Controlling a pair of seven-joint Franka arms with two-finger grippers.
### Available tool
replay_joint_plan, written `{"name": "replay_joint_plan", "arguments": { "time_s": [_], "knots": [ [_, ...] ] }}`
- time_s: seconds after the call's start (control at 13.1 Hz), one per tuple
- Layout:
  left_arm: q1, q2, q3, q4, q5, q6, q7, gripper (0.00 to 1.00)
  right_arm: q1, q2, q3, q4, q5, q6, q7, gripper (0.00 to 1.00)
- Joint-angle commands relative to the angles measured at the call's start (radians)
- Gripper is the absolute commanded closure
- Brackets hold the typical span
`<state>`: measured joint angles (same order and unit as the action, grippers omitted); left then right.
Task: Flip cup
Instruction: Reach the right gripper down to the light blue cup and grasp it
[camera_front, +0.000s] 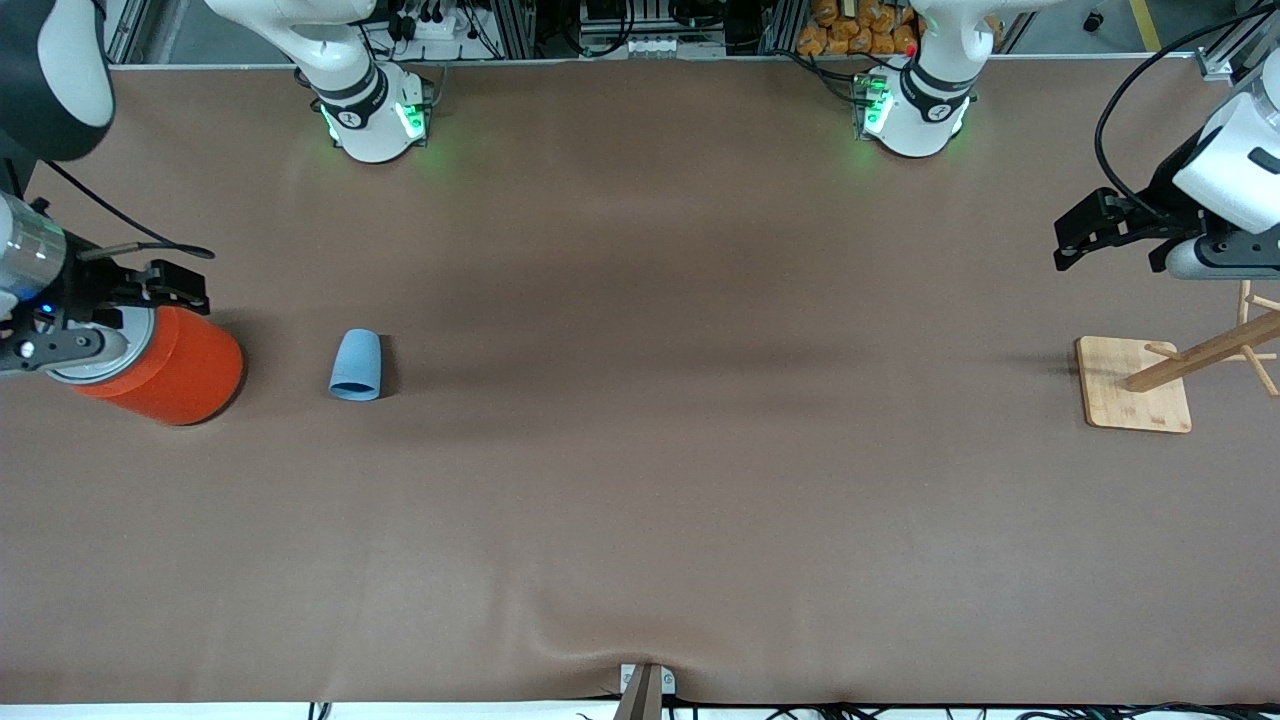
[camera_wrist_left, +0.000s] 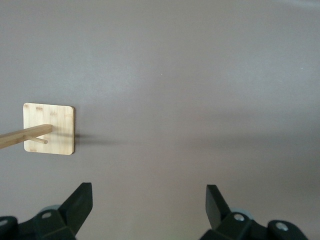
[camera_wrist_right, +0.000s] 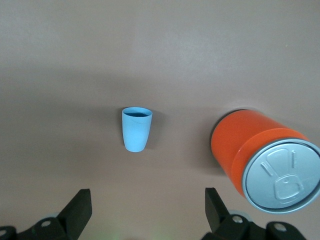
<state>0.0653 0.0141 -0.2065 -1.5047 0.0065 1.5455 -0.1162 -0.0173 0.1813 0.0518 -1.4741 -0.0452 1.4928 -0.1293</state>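
You're looking down on a wide table (camera_front: 640, 480) covered in a plain brown cloth, which puckers into a small fold at the middle of the edge nearest the front camera, above a small grey bracket (camera_front: 645, 680). Soft shadow bands cross the cloth. Along the edge farthest from that camera you can see aluminium framing (camera_front: 520, 25), tangled black cables and a heap of orange items (camera_front: 860, 28). A strip of grey floor shows by the left arm's end.

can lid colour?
Silver-grey, with a pull tab, on the orange can. Clearest in the right wrist view.
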Motion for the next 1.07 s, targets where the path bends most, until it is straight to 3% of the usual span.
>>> {"name": "replay_joint_plan", "arguments": {
  "time_s": [0.0,0.15,0.54,0.99],
  "knots": [
    [-0.001,0.000,-0.001,0.008,0.015,-0.015,0.004,0.00,0.002,0.026,0.007,-0.060,0.036,0.009,0.103,0.00],
    [0.007,-0.002,-0.001,0.008,0.017,-0.015,0.012,0.00,-0.022,0.058,0.003,-0.115,0.132,0.033,0.112,0.00],
    [0.008,-0.002,0.001,0.008,0.017,-0.015,0.013,0.00,-0.023,0.066,0.005,-0.365,0.153,0.262,0.112,0.00],
    [0.008,0.000,0.002,0.006,0.018,-0.018,0.013,0.00,0.026,0.064,0.008,-0.696,0.151,0.720,0.111,0.00]
  ]
}}
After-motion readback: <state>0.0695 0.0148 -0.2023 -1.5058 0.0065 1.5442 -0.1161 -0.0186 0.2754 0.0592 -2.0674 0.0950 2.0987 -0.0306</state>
